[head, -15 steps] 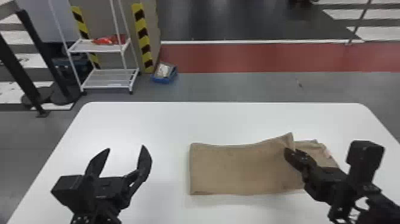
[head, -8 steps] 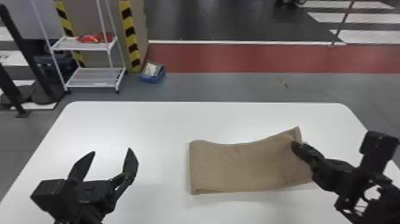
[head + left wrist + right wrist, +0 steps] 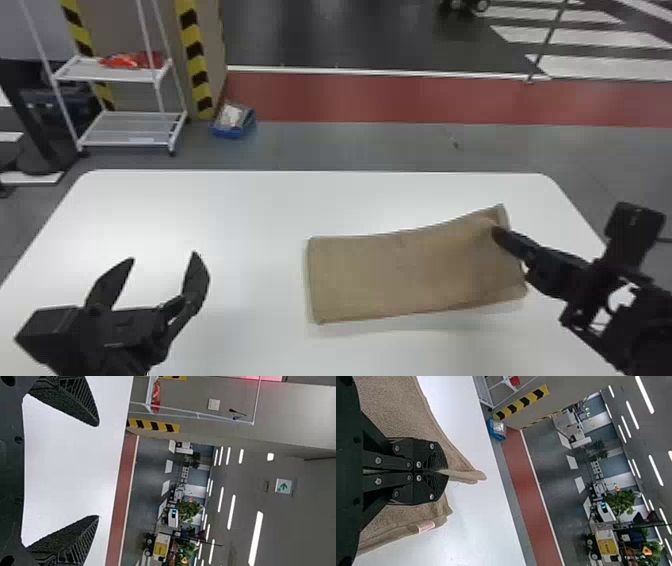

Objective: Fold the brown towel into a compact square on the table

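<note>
One towel (image 3: 407, 274) in one claw (image 3: 497, 234)

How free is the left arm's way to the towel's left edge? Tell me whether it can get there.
Probably yes: the left gripper stands open, left of the towel, nothing lies between them, and the right gripper pinches the towel's other end.

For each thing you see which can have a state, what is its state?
Towel: folded to a long rectangle, pinched near its right end
Left end effector: open, empty
Right end effector: shut on the towel
Blue bin: on the floor, something pale inside
White rack: standing, red item on its upper shelf
</note>
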Controlling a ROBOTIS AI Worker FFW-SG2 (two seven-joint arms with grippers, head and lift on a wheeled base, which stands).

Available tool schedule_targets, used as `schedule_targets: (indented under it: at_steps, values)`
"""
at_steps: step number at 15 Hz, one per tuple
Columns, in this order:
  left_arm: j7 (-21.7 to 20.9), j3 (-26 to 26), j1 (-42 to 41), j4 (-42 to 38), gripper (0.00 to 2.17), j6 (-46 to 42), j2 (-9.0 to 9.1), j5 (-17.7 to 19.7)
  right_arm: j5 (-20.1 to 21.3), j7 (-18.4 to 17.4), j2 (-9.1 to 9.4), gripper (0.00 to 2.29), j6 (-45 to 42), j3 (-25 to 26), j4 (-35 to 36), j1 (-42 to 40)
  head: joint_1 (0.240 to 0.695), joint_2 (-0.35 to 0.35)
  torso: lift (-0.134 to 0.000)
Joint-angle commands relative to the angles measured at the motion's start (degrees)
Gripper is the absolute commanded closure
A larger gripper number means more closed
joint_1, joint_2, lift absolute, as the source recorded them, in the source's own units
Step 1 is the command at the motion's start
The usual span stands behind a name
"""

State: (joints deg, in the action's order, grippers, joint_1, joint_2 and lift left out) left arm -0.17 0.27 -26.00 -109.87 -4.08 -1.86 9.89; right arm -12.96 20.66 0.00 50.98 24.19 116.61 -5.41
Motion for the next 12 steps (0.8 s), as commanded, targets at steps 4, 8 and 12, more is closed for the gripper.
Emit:
schedule_targets:
  at_steps: [4,8,12]
  values:
    - [-0.1,-0.4,0.4,0.5,0.04,0.2,0.11,-0.1,0.0,-0.1,-0.62,0.01,0.7,1.9,-5.3,2.5,0.695,-0.122,-0.114]
    - [-0.1,-0.6,0.6,0.5,0.04,0.5,-0.07,-0.1,0.2,-0.1,-1.05,0.05,1.7,5.1,-5.3,3.1,0.695,-0.142,-0.114]
    - [-0.1,-0.7,0.8,0.5,0.04,0.9,-0.16,-0.1,1.9,0.2,-5.27,0.08,4.9,5.2,-8.7,4.2,0.695,-0.185,-0.114]
